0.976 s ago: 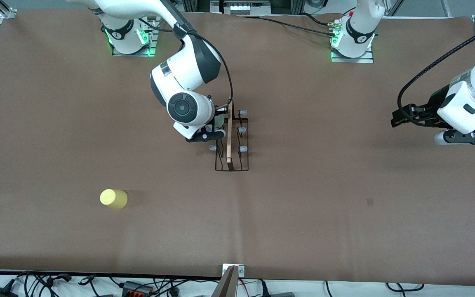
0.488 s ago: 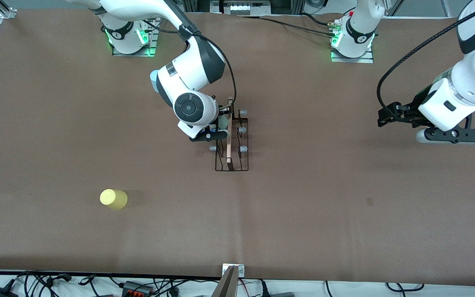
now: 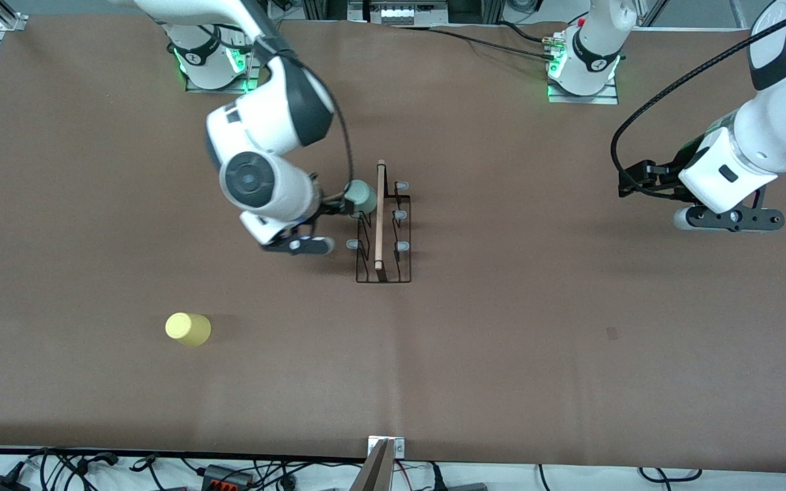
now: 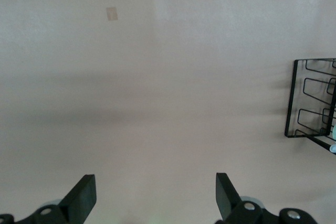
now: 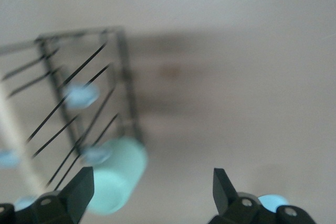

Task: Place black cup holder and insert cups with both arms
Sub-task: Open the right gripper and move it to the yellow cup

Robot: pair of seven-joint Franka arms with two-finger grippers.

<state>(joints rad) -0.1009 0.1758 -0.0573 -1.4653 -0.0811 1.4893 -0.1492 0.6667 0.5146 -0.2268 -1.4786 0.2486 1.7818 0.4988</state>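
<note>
The black cup holder (image 3: 383, 235) stands upright mid-table, its wooden rod handle (image 3: 380, 211) running along the top. A mint green cup (image 3: 360, 196) sits upside down on one of its pegs, on the side toward the right arm's end. In the right wrist view this mint cup (image 5: 118, 179) lies close by one fingertip, on the rack (image 5: 79, 103). My right gripper (image 3: 330, 204) (image 5: 152, 190) is open and empty, just off that cup. A yellow cup (image 3: 187, 329) stands nearer the front camera. My left gripper (image 3: 632, 184) (image 4: 155, 195) hovers open and empty toward the left arm's end.
Bare blue-grey pegs (image 3: 400, 215) line the rack's side toward the left arm's end. The rack's end (image 4: 310, 98) shows at the edge of the left wrist view. Brown table (image 3: 536, 341) spreads all round. Cables and a bracket (image 3: 383, 464) lie at the front edge.
My right gripper opened, let go of the mint cup on its peg and drew back toward the right arm's end. The left arm shifted a little toward the rack.
</note>
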